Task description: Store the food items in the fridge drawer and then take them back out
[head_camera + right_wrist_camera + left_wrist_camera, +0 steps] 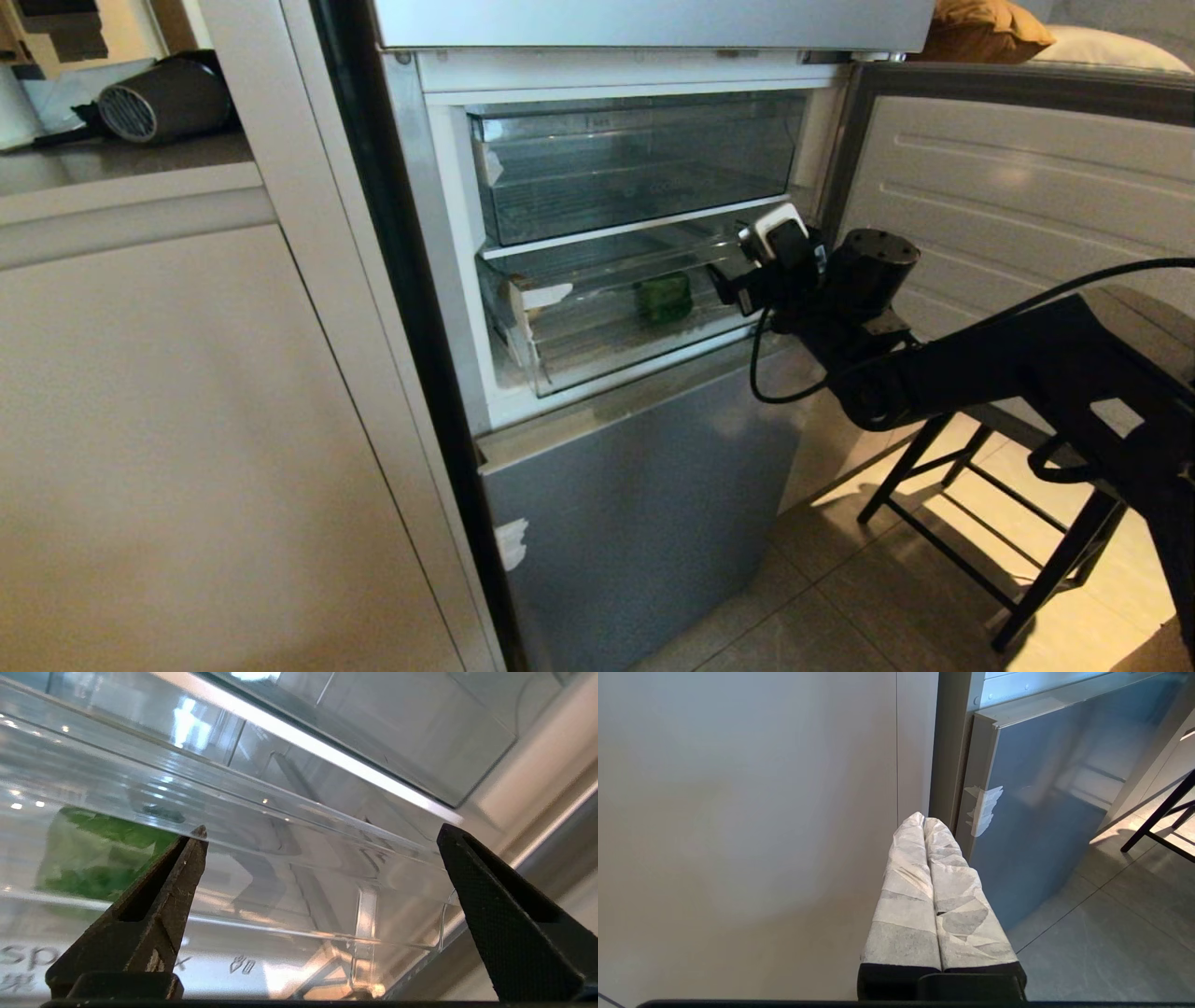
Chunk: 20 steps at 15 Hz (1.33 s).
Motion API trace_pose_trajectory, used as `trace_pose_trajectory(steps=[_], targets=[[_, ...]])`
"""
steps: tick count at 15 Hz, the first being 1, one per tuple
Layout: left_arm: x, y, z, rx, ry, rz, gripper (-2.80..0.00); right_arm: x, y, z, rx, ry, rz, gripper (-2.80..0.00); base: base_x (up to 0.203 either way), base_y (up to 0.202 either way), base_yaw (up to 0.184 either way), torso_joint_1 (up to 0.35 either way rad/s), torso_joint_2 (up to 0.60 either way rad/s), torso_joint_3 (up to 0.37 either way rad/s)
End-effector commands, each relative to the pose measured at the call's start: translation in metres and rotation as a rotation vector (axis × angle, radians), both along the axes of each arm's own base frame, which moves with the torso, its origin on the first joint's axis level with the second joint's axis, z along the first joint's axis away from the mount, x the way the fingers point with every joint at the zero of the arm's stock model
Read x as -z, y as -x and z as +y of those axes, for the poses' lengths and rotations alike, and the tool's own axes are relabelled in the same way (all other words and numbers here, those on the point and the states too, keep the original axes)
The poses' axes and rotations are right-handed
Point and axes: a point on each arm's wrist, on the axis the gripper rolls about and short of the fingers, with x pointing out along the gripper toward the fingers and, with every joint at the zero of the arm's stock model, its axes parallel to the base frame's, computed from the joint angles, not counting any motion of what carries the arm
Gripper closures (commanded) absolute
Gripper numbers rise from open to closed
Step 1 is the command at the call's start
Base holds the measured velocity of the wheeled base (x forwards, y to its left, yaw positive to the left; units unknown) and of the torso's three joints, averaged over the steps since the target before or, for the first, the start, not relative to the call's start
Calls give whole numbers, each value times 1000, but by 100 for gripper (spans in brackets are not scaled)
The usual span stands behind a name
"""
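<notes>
The right hand [747,271] is held spread wide and empty against the clear fridge drawer [597,327]. The bag of green leaves is seen beyond its fingers, inside. Light, soft, glossy-slippery: best taken gently across the bag. The left hand [923,826] is clenched.

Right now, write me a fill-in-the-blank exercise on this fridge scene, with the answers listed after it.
1. The bag of green leaves lies inside the ____ of the two clear drawers.
2. The right gripper is at the front of the fridge drawer with its fingers ____.
3. The left gripper, down by the lower fridge panel, has its wrapped fingers ____.
4. The gripper that holds the bag is ____.

Missing words: lower; open; shut; neither
</notes>
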Motion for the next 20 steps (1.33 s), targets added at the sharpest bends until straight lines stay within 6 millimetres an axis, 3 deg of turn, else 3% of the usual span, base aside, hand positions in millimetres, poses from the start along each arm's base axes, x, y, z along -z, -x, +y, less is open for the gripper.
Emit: trace_pose_trajectory(steps=[1, 5, 12, 14, 17, 20], targets=[[3, -1, 0, 0, 0, 11, 0, -12, 16, -5, 1, 3, -5, -280, 0, 0, 0, 0, 0, 0], [3, -1, 0, 0, 0, 11, 0, -30, 50, -16, 1, 7, 8, -280, 0, 0, 0, 0, 0, 0], [3, -1, 0, 0, 0, 11, 0, -42, 114, -31, -15, 25, 57, -280, 0, 0, 0, 0, 0, 0], [3, -1, 0, 0, 0, 11, 0, -52, 116, -32, -22, 6, 30, -280, 0, 0, 0, 0, 0, 0], [3, -1, 0, 0, 1, 11, 0, -89, 106, -28, -45, -89, -52, -280, 0, 0, 0, 0, 0, 0], [3, -1, 0, 0, 1, 11, 0, -110, 87, -23, -86, -208, 97, -280, 0, 0, 0, 0, 0, 0]])
